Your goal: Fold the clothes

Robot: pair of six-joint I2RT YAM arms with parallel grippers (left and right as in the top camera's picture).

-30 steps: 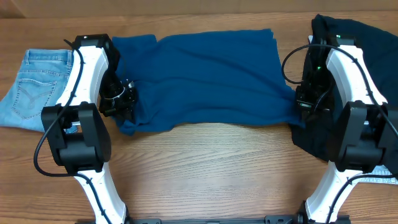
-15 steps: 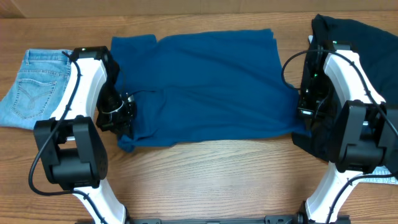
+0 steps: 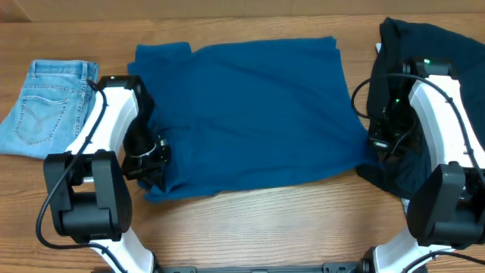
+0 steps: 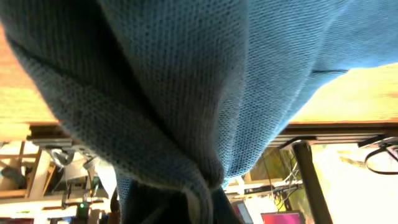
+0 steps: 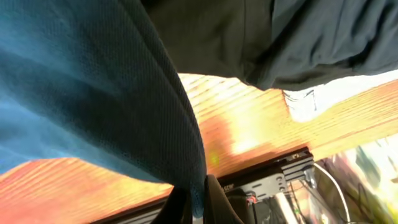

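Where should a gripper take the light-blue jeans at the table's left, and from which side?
At the waistband, their far edge, coming straight down from above. The jeans lie flat, back pockets up, so that thick straight band probably gives jaws a firm edge. The left arm crowds their right side.

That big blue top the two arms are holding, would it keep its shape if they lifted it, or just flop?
Probably floppy: the blue top gathers into soft folds where the left gripper pinches it. It looks light, a thin knit draping from the right gripper. It would likely sag in the middle between them.
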